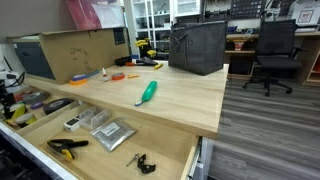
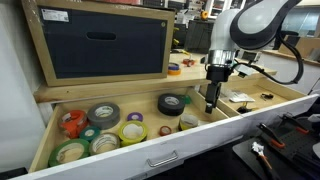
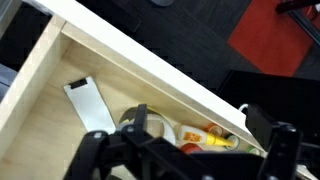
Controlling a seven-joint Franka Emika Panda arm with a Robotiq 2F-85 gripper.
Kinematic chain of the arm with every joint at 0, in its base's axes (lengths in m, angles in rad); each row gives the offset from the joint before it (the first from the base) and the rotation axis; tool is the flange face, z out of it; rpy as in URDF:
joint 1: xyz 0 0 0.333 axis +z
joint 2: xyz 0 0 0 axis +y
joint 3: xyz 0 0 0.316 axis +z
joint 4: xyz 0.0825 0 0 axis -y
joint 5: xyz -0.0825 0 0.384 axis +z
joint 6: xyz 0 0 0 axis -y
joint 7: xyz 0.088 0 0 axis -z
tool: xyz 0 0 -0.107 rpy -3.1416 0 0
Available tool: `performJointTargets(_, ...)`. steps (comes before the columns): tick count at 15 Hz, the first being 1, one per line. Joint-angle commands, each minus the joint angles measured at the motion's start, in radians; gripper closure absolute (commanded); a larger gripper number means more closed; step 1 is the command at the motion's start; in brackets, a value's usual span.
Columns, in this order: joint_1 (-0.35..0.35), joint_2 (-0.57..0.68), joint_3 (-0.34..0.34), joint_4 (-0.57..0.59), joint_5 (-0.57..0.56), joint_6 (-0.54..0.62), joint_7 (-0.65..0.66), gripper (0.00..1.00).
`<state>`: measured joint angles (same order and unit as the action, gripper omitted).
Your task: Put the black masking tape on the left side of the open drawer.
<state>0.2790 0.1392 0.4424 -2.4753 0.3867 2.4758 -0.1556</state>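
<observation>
In an exterior view the open drawer [image 2: 40, 150] stands pulled out toward the camera, its pale front and metal handle [image 2: 165, 158] nearest. Just behind the front lie 2 green tape rolls [image 2: 68, 152], then a yellow roll [image 2: 132, 128], a grey roll [image 2: 102, 113] and an orange roll [image 2: 70, 122]. Deeper in, near the middle of the drawer's width and close to its back wall, the black masking tape [image 2: 172, 102] lies flat. Just beside it, toward the picture's right and apart from it, the claw [image 2: 210, 104] hangs from the arm [image 2: 250, 25] with its tips down inside the drawer. In the wrist view its dark fingers [image 3: 92, 152] stand spread with nothing clamped between them: the claw is open and empty, above a flat grey piece [image 3: 88, 105] on the drawer floor. Behind the drawer, on the tabletop [image 2: 60, 95], stands a cardboard box with a dark panel [image 2: 100, 42] on its side.

In an exterior view, black-and-yellow pliers [image 1: 67, 146] and a small black clip [image 1: 142, 161] lie in the near drawer. Farther off a green-handled tool [image 1: 148, 92] rests on the tabletop, then a cardboard box [image 1: 75, 52] and a black bag [image 1: 197, 47].
</observation>
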Motion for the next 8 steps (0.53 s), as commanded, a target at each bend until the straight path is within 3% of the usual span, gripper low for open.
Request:
performJointTargets(1,-0.020,-0.091,-0.051,-0.030,0.049,-0.072,0.024,0.00)
performJointTargets(8,-0.052,-0.085,-0.176,0.054,-0.056,-0.175,0.064,0.00)
